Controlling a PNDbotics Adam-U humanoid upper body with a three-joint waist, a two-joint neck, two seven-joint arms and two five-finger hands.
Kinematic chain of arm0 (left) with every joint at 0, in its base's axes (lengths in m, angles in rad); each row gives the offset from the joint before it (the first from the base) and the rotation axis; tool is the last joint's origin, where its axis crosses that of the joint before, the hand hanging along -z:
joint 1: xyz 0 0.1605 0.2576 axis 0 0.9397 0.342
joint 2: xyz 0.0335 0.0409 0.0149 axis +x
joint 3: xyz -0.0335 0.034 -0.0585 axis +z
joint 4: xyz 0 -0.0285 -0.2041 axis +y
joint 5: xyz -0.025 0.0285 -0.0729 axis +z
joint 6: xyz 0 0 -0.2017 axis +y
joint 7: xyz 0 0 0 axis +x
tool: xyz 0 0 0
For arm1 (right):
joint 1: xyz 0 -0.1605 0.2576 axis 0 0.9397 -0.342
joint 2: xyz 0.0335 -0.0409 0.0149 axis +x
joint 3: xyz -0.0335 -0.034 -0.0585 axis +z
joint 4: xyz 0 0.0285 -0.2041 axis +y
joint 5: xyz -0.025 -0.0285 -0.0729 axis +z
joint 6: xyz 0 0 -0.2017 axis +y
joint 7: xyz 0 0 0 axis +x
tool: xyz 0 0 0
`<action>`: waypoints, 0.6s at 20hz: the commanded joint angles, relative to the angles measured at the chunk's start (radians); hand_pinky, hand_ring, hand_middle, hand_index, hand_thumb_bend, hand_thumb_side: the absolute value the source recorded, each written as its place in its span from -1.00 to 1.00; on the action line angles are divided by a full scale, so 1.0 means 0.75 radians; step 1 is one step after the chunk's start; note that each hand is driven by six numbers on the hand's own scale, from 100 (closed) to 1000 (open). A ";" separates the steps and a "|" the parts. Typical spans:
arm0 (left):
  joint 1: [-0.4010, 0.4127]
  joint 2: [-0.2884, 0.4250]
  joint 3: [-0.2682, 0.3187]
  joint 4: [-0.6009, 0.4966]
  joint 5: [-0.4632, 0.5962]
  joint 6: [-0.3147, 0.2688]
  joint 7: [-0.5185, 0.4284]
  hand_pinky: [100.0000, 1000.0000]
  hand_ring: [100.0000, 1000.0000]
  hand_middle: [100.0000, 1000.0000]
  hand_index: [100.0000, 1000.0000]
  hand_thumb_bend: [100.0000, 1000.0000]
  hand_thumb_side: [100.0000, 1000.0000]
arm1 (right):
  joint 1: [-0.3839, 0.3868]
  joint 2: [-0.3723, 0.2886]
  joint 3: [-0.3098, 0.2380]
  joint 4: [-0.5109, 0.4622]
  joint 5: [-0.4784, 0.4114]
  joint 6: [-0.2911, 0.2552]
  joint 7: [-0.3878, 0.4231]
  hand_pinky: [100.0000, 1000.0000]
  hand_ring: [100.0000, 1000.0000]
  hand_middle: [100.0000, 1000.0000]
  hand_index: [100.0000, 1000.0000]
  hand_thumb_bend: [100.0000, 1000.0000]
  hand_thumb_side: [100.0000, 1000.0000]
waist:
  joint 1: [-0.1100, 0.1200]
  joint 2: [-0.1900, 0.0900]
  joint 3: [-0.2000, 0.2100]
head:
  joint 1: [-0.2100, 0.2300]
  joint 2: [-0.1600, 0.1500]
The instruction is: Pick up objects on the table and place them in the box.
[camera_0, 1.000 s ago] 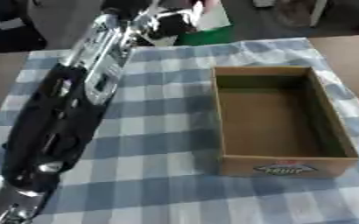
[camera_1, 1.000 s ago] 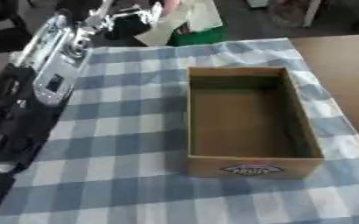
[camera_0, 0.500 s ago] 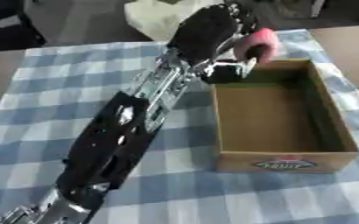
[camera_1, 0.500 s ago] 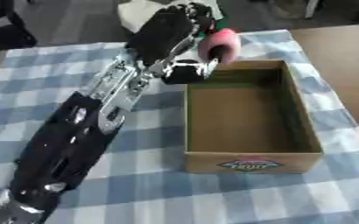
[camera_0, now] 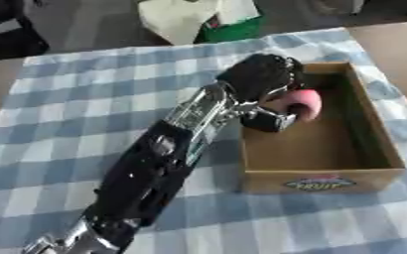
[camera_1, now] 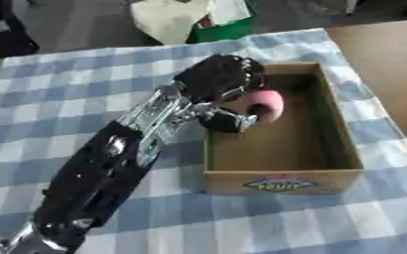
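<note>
The left hand (camera_0: pixel 261 78) is over the far-left part of the cardboard box (camera_0: pixel 370 149), its fingers curled round a pink rounded object (camera_0: pixel 301 104). The object shows at the hand's right side, inside the box's outline and above its brown floor; whether it touches the floor cannot be told. A dark part of the hand, apparently the thumb, lies below the object against the box's left wall.

Compared with half a second ago, the hand and the pink object are lower and further inside the box: earlier the object was at the box's far-left corner, level with the rim, and now it sits past the left wall, over the interior. One second ago the arm stretched to the far edge of the table, the hand near the white and green items there, and the box was empty.

The box stands on the blue-and-white checked tablecloth (camera_0: pixel 85 109), right of centre, its printed label (camera_1: pixel 283 184) on the near wall facing the camera. The left arm runs diagonally from the lower-left corner up to the box. A white bag (camera_0: pixel 179 17) and a green item (camera_0: pixel 233 29) lie beyond the far table edge.

The right hand shows in neither view.
</note>
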 commanded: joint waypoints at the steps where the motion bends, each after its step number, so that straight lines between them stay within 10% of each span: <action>1: -0.030 0.000 -0.001 -0.014 -0.026 -0.074 -0.141 -0.21 0.30 0.30 0.48 -1.00 0.20 | -0.005 -0.026 -0.011 -0.020 -0.002 0.004 0.007 0.68 0.76 0.66 0.89 -1.00 1.00 | -0.009 -0.020 -0.002 | 0.007 -0.009; 3: -0.032 0.001 0.001 -0.017 -0.033 -0.108 -0.218 -0.07 0.45 0.44 0.55 -0.98 0.38 | -0.004 -0.023 -0.009 -0.020 -0.002 0.007 0.010 0.68 0.76 0.66 0.88 -1.00 1.00 | -0.009 -0.021 -0.002 | 0.009 -0.008; 6: -0.035 0.002 0.008 -0.023 -0.038 -0.137 -0.316 0.06 0.56 0.56 0.68 0.22 0.66 | -0.004 -0.019 -0.008 -0.020 -0.005 0.009 0.011 0.68 0.76 0.66 0.88 -1.00 1.00 | -0.010 -0.022 -0.004 | 0.014 -0.006; 8: -0.037 0.003 0.014 -0.032 -0.038 -0.141 -0.366 0.07 0.58 0.59 0.74 0.62 0.70 | -0.002 -0.016 -0.007 -0.020 -0.004 0.010 0.015 0.68 0.76 0.66 0.88 -1.00 1.00 | -0.012 -0.022 -0.006 | 0.018 -0.005; 12: -0.040 0.010 0.027 -0.085 -0.059 -0.115 -0.362 0.05 0.58 0.59 0.82 1.00 0.88 | 0.007 -0.010 -0.009 -0.020 0.000 0.013 0.016 0.69 0.76 0.66 0.88 -1.00 1.00 | -0.016 -0.022 -0.007 | 0.024 -0.004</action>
